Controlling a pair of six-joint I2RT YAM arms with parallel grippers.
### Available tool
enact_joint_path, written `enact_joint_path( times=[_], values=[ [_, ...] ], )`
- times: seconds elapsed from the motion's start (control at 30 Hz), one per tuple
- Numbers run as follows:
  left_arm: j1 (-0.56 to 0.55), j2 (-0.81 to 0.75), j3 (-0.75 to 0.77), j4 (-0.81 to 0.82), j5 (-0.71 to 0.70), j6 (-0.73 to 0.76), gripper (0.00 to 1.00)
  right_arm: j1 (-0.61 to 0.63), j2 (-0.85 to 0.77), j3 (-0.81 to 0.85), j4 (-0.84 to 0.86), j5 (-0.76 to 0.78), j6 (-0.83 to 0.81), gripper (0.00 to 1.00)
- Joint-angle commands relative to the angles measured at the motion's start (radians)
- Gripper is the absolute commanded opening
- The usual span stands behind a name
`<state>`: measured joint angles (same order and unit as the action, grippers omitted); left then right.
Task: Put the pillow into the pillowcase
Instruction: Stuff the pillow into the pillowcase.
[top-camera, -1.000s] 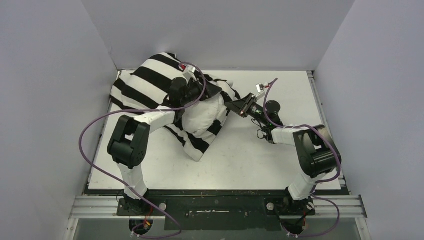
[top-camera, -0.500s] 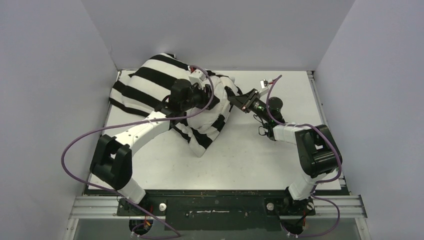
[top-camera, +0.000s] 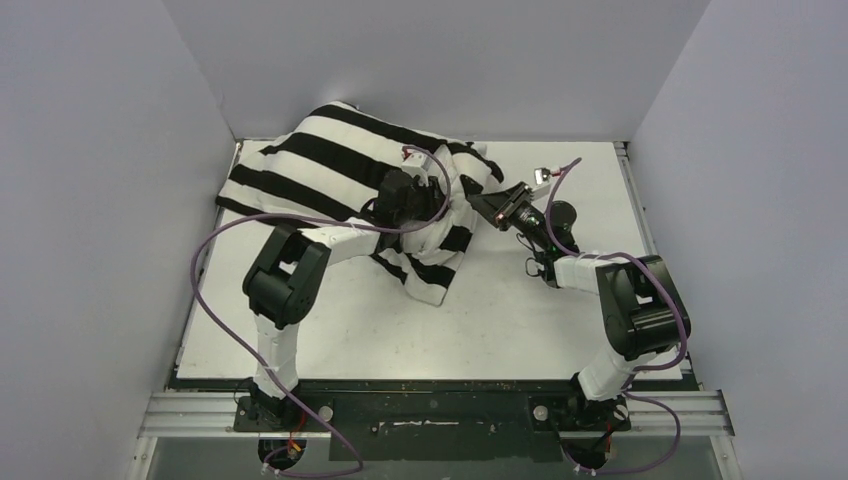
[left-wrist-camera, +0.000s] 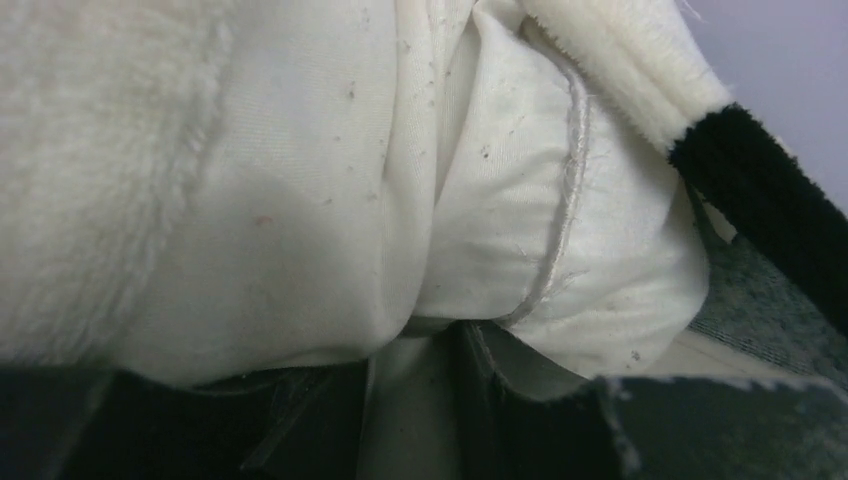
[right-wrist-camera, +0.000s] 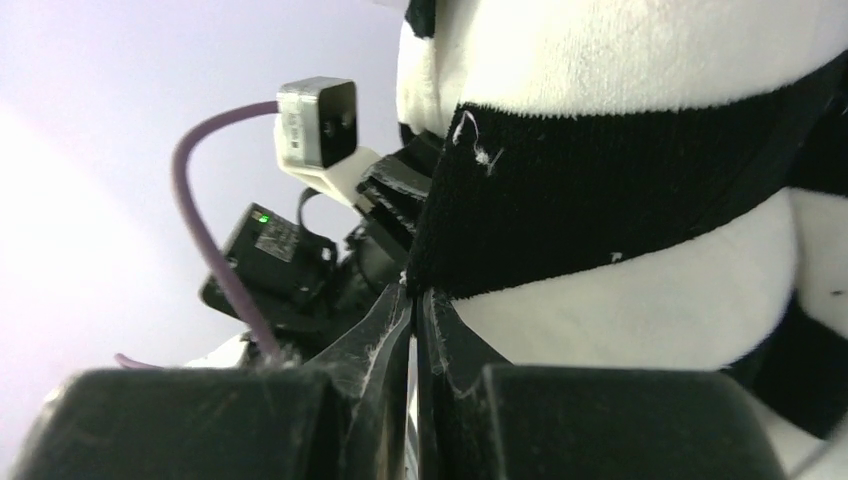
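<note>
Pale grey walls (top-camera: 430, 60) box in a flat white worktop (top-camera: 560, 320), and the work is crowded into its far-left corner. Lying there is the soft black-and-white striped fabric pillowcase (top-camera: 310, 170), bulging with the plump off-white rectangular pillow (left-wrist-camera: 500, 220), which seems almost wholly inside. Only a seamed corner of it shows, in the left wrist view.

The right gripper (right-wrist-camera: 412, 300) is clamped on a black stripe at the pillowcase's rim, probably to hold the mouth taut and open towards the middle of the worktop. The left gripper (left-wrist-camera: 410, 410) is buried at that mouth, likely pushing or seating the pillow's last corner. White cloth fills its camera, so I cannot tell whether its jaws hold anything.

The pillowcase's closed end lies against the back wall and near the left wall, so there is little room to push further that way. Bare worktop lies to the right and towards the arm bases, leaving free room to draw the rim over the corner.
</note>
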<state>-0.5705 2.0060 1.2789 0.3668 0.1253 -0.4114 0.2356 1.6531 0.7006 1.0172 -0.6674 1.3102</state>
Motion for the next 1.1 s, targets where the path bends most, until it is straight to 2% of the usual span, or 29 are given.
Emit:
enact_joint_path(
  times=[0.0,0.03,0.1,0.17,0.27,0.33,0.4,0.47,0.53,0.73,0.87,1.07],
  values=[
    [0.022,0.174,-0.017,0.069,-0.201,-0.072,0.33,0.047,-0.091,0.121,0.678,-0.270,0.285,0.00],
    [0.015,0.188,-0.014,0.105,-0.216,-0.087,0.33,0.037,-0.046,0.155,0.744,-0.271,0.353,0.00],
    [0.003,0.219,0.013,0.156,-0.226,-0.113,0.33,0.011,0.025,0.241,0.763,-0.269,0.436,0.00],
    [-0.007,0.221,0.018,0.190,-0.233,-0.146,0.33,-0.018,0.052,0.308,0.677,-0.289,0.380,0.00],
    [-0.021,0.155,-0.024,0.237,-0.214,-0.163,0.38,-0.055,0.001,0.355,0.197,-0.303,0.101,0.00],
    [-0.017,0.076,-0.070,0.269,-0.170,-0.196,0.42,-0.061,-0.068,0.384,-0.209,-0.274,-0.196,0.00],
    [-0.001,-0.014,-0.110,0.286,-0.132,-0.217,0.43,-0.054,-0.142,0.406,-0.599,-0.146,-0.439,0.09],
    [0.013,-0.106,-0.124,0.262,-0.125,-0.236,0.44,-0.050,-0.208,0.386,-0.755,-0.028,-0.537,0.18],
    [0.015,-0.189,-0.113,0.227,-0.088,-0.216,0.44,-0.049,-0.267,0.359,-0.856,0.095,-0.581,0.23],
    [0.005,-0.333,-0.092,0.103,-0.031,-0.155,0.45,0.018,-0.325,0.295,-1.003,0.247,-0.629,0.30],
    [-0.005,-0.360,-0.112,-0.028,-0.012,-0.051,0.46,0.087,-0.329,0.214,-0.964,0.317,-0.573,0.34],
    [-0.018,-0.344,-0.153,-0.049,0.098,-0.014,0.46,0.130,-0.257,0.164,-0.908,0.379,-0.473,0.33]
  ],
)
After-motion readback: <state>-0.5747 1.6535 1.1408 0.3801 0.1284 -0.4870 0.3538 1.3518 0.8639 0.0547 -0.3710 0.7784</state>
